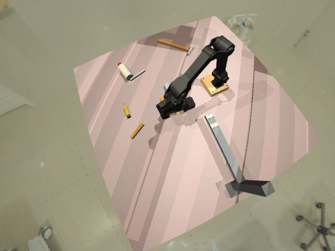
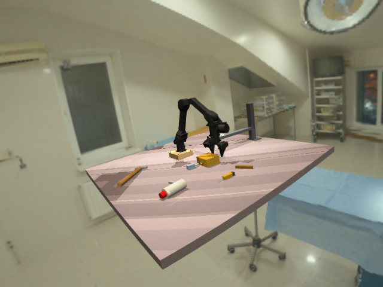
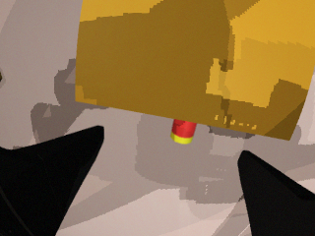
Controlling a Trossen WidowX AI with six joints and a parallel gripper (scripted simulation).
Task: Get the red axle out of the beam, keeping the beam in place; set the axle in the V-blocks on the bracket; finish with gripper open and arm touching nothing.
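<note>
The beam, a yellow block, sits on the table, mostly hidden under the arm in the top view. The red axle sticks a short way out of one side face, its yellow tip outward; the rest is hidden. My gripper is open and empty. Its fingers are above that side of the beam, and in the wrist view the axle end shows between and beyond the fingertips. Two white V-blocks are on the free end of the grey bracket arm, with nothing in them.
A light blue-handled tool lies by the beam's opposite side. A hammer, a white cylinder, a yellow-handled tool and an orange-brown bar lie around. The bracket's post stands tall.
</note>
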